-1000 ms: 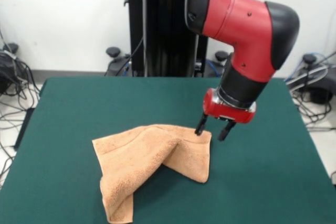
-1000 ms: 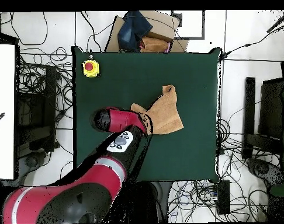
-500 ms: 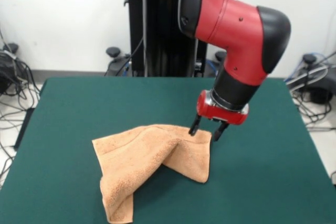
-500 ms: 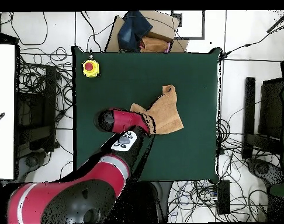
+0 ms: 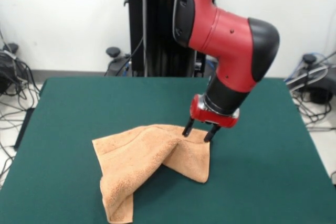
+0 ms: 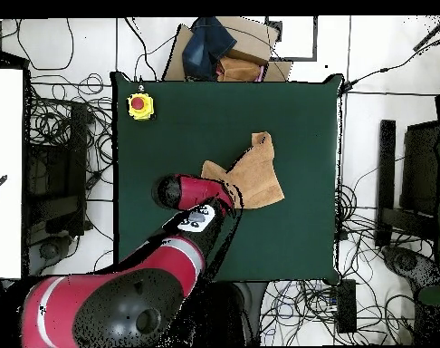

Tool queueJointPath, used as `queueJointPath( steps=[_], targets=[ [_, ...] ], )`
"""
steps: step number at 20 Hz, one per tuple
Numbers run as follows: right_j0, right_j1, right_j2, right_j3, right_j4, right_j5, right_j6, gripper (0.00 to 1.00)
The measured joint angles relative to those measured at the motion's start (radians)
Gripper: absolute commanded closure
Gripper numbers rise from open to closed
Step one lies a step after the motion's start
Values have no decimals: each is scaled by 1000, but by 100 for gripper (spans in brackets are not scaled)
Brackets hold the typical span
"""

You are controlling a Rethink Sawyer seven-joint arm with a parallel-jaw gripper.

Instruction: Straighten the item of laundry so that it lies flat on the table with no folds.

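Gripper (image 5: 198, 132) fingers spread wide over the towel (image 5: 149, 163)'s 2 o'clock corner; closing slightly off probably pinches two layers or just green tabletop (image 5: 262, 182), keeping the fold.

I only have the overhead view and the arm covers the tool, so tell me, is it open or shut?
Observer: Open. The front view shows the tool with its two fingers spread apart.
Operator: Where is it relative to the towel?
Observer: Its tips are at the towel's far right corner in that view. I cannot tell whether they touch the cloth.
Operator: Does the towel lie flat?
Observer: No. A raised ridge runs across it, with one part folded over the rest.
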Motion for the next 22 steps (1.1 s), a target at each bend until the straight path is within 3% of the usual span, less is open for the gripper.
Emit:
queueJointPath(
  steps=[12, 22],
  targets=[
    [8, 24, -9, 0, 0, -14, 0, 0],
    [106, 43, -64, -9, 0, -14, 0, 0]
  ],
)
